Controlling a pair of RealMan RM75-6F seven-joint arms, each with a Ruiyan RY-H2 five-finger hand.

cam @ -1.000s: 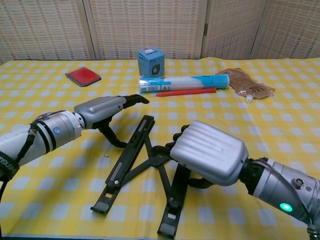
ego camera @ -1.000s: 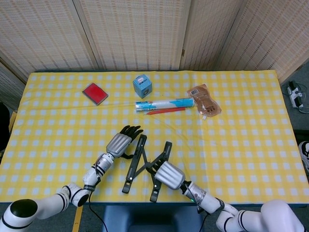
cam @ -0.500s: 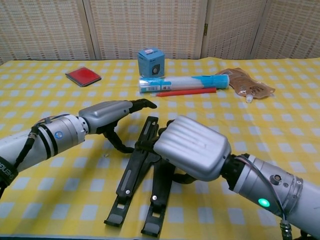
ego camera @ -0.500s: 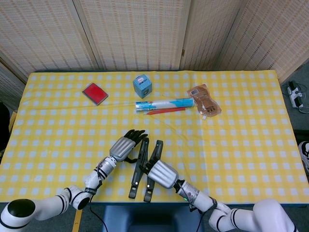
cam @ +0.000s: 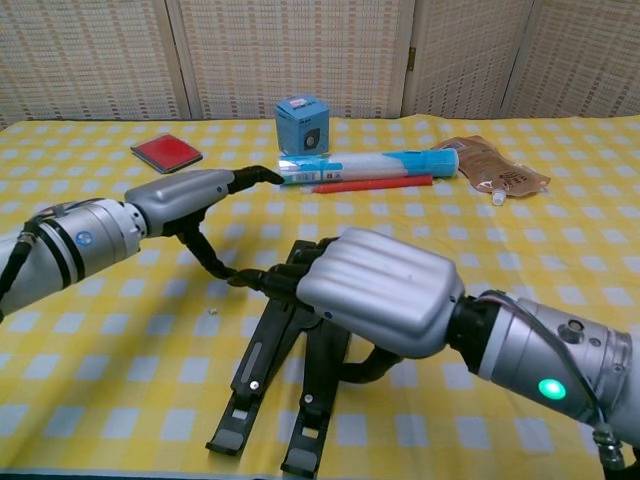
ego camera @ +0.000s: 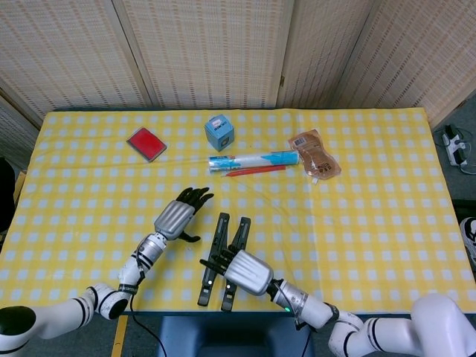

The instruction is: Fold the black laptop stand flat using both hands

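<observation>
- Woven screens stand behind our table (ego camera: 387, 223), which wears a yellow and white checked cloth.
- Far to the left, near the back, we see a red card (ego camera: 146, 143) lying flat on the cloth.
- Our left hand (ego camera: 176, 216) sits left of centre with its fingers stretched forward and apart, holding nothing; in the chest view this hand (cam: 196, 203) is raised off the cloth, its thumb curving down toward the stand, and we cannot tell whether the thumb touches it.
- Behind it, a small blue box (ego camera: 219, 132) stands upright.
- Just nearer than the box, a blue and white tube (ego camera: 253, 160) lies on its side, with a red pen (ego camera: 256, 171) right beside it along its near edge.
- At the near edge, the laptop stand (ego camera: 221, 262) lies with its two black legs close together, almost parallel.
- Our right hand (ego camera: 244, 271) rests on top of the stand, its fingers (cam: 300, 262) stretched out over the legs.
- To the right at the back, a brown pouch (ego camera: 315, 154) lies flat.
</observation>
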